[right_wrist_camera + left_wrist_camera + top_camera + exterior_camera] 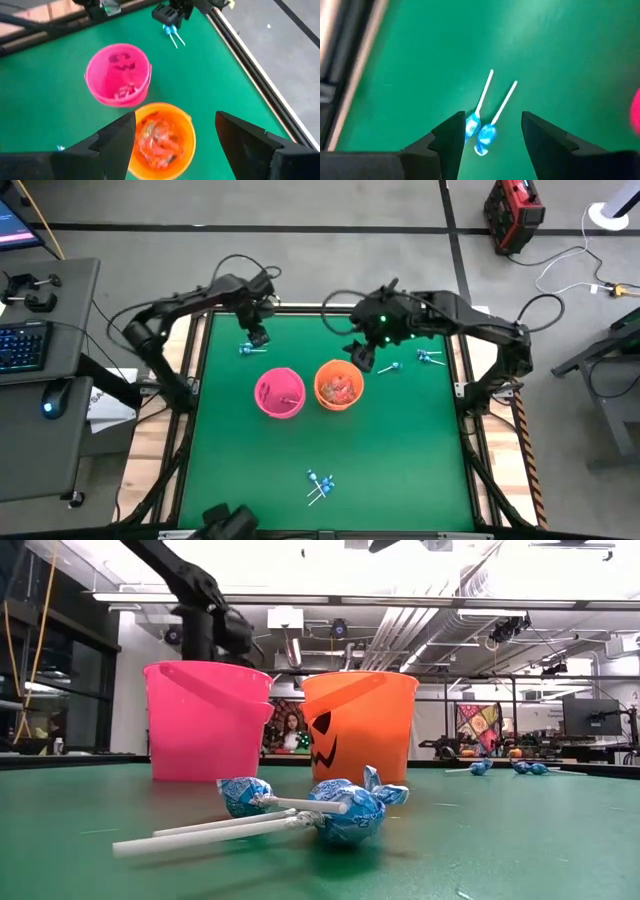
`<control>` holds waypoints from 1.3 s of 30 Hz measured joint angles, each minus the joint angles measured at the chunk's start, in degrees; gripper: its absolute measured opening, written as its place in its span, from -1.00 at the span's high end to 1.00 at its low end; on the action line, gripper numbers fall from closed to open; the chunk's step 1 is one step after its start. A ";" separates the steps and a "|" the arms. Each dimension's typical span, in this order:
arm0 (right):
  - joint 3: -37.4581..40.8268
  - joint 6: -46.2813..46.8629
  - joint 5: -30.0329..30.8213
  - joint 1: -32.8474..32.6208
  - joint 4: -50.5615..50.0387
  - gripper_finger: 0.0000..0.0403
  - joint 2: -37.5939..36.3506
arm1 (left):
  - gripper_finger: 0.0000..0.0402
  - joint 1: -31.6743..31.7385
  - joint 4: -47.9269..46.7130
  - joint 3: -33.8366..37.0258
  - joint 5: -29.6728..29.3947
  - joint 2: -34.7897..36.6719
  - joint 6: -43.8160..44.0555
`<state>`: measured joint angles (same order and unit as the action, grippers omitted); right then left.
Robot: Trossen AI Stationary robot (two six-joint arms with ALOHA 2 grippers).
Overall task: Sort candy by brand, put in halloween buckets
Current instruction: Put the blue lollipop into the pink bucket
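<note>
No readable text, labels or numbers anywhere; wrapper print illegible.

I see a green table (400,460), a keyboard (22,345) and mouse (52,402) on a grey desk (40,450), and a red box (512,212) on the floor

Bright, even light falls from ceiling strip lights (330,598), which glare to near white in the low view. The green tabletop (400,450) shows only soft, faint shadows beside the buckets. In the low view the near lollipops (340,812) are sharp while the room behind is soft. The left wrist view is smeared along one edge.
</note>
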<state>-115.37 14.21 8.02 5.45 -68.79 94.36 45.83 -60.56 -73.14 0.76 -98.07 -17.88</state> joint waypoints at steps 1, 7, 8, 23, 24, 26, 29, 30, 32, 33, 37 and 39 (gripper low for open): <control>0.00 0.40 0.63 -0.65 -0.77 -0.32 -0.02 | 0.08 -0.06 -0.76 -0.45 -0.46 -1.33 -1.30; 0.02 0.97 4.47 -3.45 -3.46 -0.32 0.03 | 0.08 -2.01 -4.32 -0.68 -9.92 -7.81 -5.26; 0.02 0.97 5.50 -3.70 -3.46 -0.32 0.03 | 0.08 -2.25 -4.15 -0.68 -10.80 -8.62 -5.18; 0.04 1.92 6.43 -4.00 -4.74 -0.32 0.03 | 0.13 -3.55 -2.26 -0.79 -15.17 -16.71 -3.55; 0.04 2.17 6.44 -4.00 -4.75 -0.32 0.03 | 0.16 -3.55 -2.24 -0.79 -15.96 -16.84 -3.90; 0.04 2.47 6.43 -4.00 -4.75 -0.32 0.03 | 0.28 -3.51 -2.05 -0.79 -16.53 -16.94 -4.99; 0.04 2.43 6.43 -4.00 -4.75 -0.32 0.03 | 0.58 -3.33 -2.01 -0.79 -16.61 -16.95 -5.72; 0.04 2.42 6.43 -4.00 -4.75 -0.32 0.03 | 0.71 -3.27 -2.02 -0.79 -16.57 -16.95 -5.74; 0.04 2.41 6.43 -4.00 -4.75 -0.32 0.03 | 0.91 -3.24 -2.24 -0.79 -15.73 -16.95 -5.63; 0.04 2.38 6.42 -4.00 -4.75 -0.32 0.03 | 0.94 -3.24 -2.45 -0.79 -15.23 -16.84 -5.28; 0.04 1.83 6.43 -4.00 -4.75 -0.32 0.03 | 0.96 -3.47 -3.30 -0.52 -12.39 -15.19 -5.17; 0.04 1.17 6.41 -4.00 -4.73 -0.32 0.03 | 0.99 -3.58 -3.07 -0.53 -10.58 -13.36 -5.15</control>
<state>-115.33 15.39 14.44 1.45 -73.52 94.39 42.26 -63.63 -73.68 -9.82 -111.43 -23.02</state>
